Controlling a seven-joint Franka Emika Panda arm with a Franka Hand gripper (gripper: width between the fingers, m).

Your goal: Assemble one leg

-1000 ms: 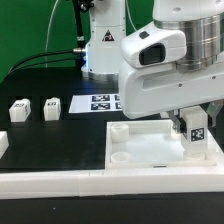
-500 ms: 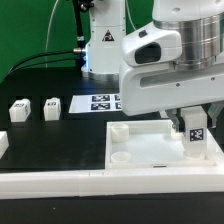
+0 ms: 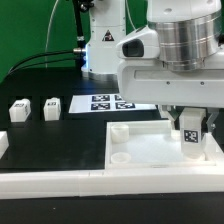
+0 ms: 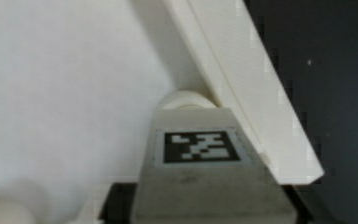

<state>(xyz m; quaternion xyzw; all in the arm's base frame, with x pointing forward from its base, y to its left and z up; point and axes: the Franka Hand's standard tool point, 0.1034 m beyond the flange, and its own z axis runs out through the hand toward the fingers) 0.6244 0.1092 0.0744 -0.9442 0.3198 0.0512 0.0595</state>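
The leg point(image 3: 194, 139) is a small, stiff plastic post, probably light and somewhat slippery, so I judge its flat sides are the best place to hold it. It stands upright over the tray-like piece's point(image 3: 150, 152) corner on the exterior view's right, and the gripper point(image 3: 193, 126) has its fingers clenched on it.

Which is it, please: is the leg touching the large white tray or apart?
Cannot tell: neither view plainly shows contact or a gap between the leg and the tray beneath it.
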